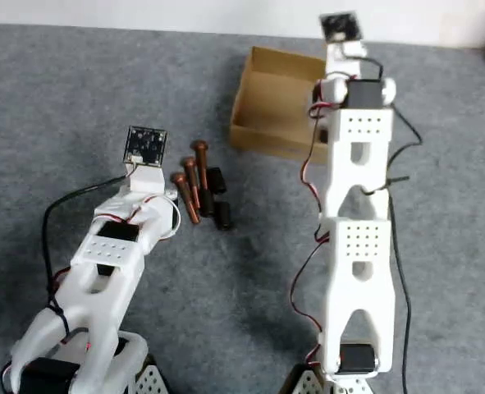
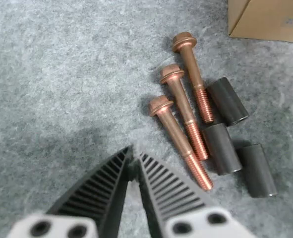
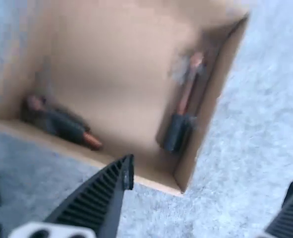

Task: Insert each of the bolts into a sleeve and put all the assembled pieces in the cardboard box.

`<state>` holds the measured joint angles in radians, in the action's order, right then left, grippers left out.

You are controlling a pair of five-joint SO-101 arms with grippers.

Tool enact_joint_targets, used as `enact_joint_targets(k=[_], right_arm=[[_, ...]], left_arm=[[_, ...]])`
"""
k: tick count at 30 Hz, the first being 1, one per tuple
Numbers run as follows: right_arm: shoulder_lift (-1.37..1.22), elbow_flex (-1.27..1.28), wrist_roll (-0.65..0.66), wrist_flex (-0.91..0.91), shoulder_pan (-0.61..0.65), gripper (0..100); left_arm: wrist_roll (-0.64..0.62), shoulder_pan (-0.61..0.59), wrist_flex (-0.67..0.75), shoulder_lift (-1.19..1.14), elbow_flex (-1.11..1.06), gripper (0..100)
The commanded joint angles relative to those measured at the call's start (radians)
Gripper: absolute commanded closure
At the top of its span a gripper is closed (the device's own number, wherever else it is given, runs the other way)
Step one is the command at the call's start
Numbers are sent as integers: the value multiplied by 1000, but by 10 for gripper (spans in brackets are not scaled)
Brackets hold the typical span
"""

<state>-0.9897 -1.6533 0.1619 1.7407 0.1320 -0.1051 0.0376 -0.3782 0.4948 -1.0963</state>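
Three copper bolts (image 2: 180, 108) lie side by side on the grey carpet, with three black sleeves (image 2: 220, 148) just past their threaded ends. My left gripper (image 2: 134, 154) is shut and empty, hovering a little short of the nearest bolt (image 2: 178, 144). In the high view the bolts (image 1: 193, 182) and sleeves (image 1: 217, 201) lie beside the left arm's tip. My right gripper (image 3: 213, 171) stands open and empty over the near wall of the cardboard box (image 3: 208, 114). Inside the box lie two assembled pieces, one (image 3: 62, 124) along a wall, another (image 3: 182, 116) against the side wall.
The cardboard box (image 1: 275, 103) stands at the back centre of the table, and its corner (image 2: 265, 20) lies beyond the bolts. The right arm (image 1: 357, 238) stretches from the front edge up to the box. Grey carpet covers the table.
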Motion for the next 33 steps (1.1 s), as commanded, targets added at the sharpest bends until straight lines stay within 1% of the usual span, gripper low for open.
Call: enact_joint_targets(k=[1,5,9,12,15,17,21,23,25,29,33], right_arm=[[168,-116,-46,25,25,584],[294,-111,-48,25,47,584],[447,-108,-48,27,108,584],[595,-25,-48,27,174,584],[765,150,-48,27,265,584],[889,309,-48,27,321,584],[1127,707,-49,25,449,584],[1234,923,-49,21,522,584],[1340,1139,-46,-22,572,584],[1529,1592,-44,-217,579,584],[1644,2051,-46,-509,587,584]], left_arm=[[-6,12,18,1,48,992],[-8,12,18,1,50,993],[-8,12,18,1,50,993],[-8,12,18,2,48,993],[-8,10,17,7,48,993],[-8,7,14,8,48,993],[-12,-73,14,10,53,993],[-61,-117,12,18,70,993],[-110,-173,-11,47,70,993],[-129,-249,-60,130,59,993],[-129,-252,-51,214,7,993]])
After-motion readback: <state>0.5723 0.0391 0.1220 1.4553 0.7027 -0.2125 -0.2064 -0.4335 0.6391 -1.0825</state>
